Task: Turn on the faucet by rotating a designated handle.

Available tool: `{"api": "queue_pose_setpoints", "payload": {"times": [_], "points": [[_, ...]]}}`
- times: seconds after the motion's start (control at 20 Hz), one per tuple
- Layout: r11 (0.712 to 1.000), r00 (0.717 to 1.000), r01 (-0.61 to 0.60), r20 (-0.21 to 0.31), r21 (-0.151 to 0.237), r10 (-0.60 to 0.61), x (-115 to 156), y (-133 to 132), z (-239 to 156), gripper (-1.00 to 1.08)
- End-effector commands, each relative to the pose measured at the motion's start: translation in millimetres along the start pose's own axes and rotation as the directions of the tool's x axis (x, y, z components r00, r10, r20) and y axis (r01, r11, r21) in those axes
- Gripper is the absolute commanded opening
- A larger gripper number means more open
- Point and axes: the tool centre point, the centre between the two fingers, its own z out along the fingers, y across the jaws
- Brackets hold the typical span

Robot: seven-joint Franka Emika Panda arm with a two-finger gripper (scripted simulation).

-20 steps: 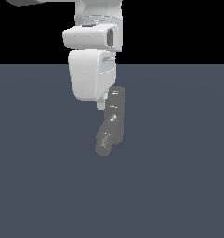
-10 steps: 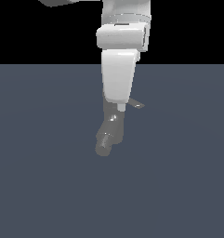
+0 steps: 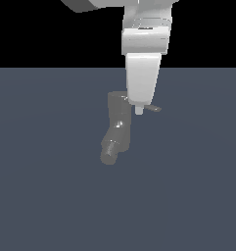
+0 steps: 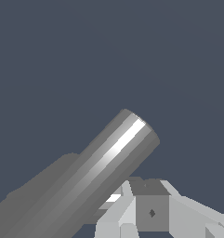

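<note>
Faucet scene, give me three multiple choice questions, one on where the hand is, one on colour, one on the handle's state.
1. Where is the hand in the exterior view?
A. at the handle, beside the faucet's top
B. down at the spout
C. far off the faucet

2. What colour is the faucet?
A. red
B. dark grey
C. gold

3. How does the handle lie?
A. sticking out sideways
B. broken off
C. pointing straight up

Answers: 1 A, the fingertip meets the rod near the cap; 2 B, grey in both views; 3 A, it juts toward the exterior view's right.
</note>
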Motion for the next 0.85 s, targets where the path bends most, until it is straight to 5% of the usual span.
{"api": "queue_pose_setpoints", "payload": {"times": [0.0, 0.8], "points": [[1.000, 1.000, -0.008, 0.001, 0.004, 0.008, 11.4, -10.6, 0.0, -1.00], [1.000, 1.000, -0.022, 0.001, 0.004, 0.022, 62.1, -55.6, -0.3, -1.00]]}}
